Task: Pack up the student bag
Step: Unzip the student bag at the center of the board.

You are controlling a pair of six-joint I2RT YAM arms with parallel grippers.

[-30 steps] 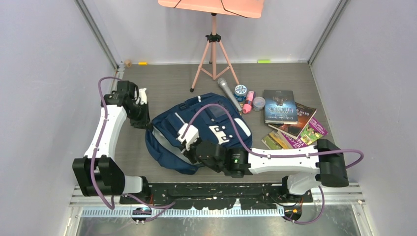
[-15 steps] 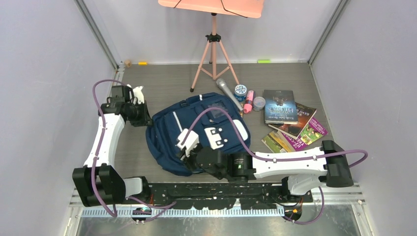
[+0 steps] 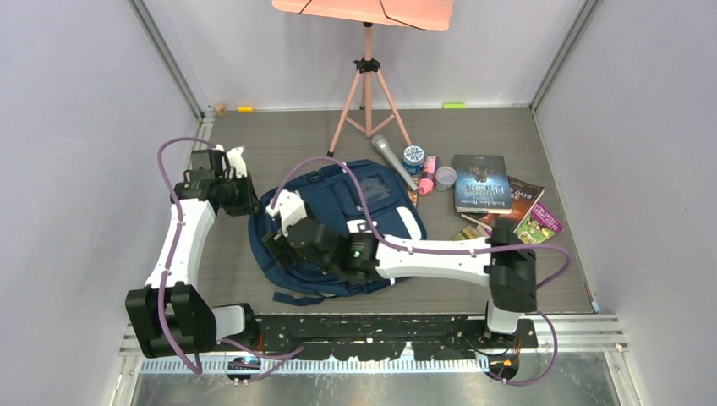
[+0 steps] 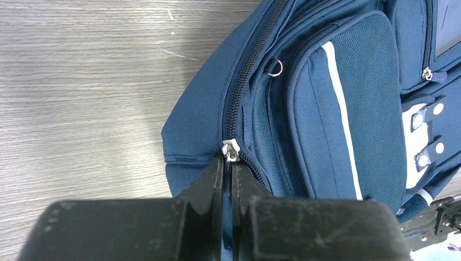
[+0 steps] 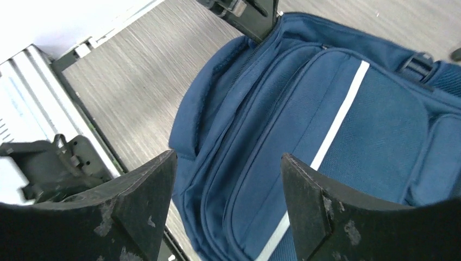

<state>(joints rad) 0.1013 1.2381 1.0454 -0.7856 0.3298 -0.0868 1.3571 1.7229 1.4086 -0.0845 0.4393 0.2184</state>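
Our left gripper (image 4: 228,163) is pinched tight on the zip pull (image 4: 230,150) at the left edge of the bag (image 3: 389,193). Our right gripper (image 5: 225,185) hangs over the striped pocket (image 5: 337,125), its jaws spread wide and holding nothing. The bag lies flat in the middle of the table (image 3: 254,144), just in front of the tripod (image 3: 366,93), with books (image 3: 480,182) to its right.

no words can be read. the dark book (image 3: 480,181) and the bright books (image 3: 534,222) have letters on their covers, but too small to tell.
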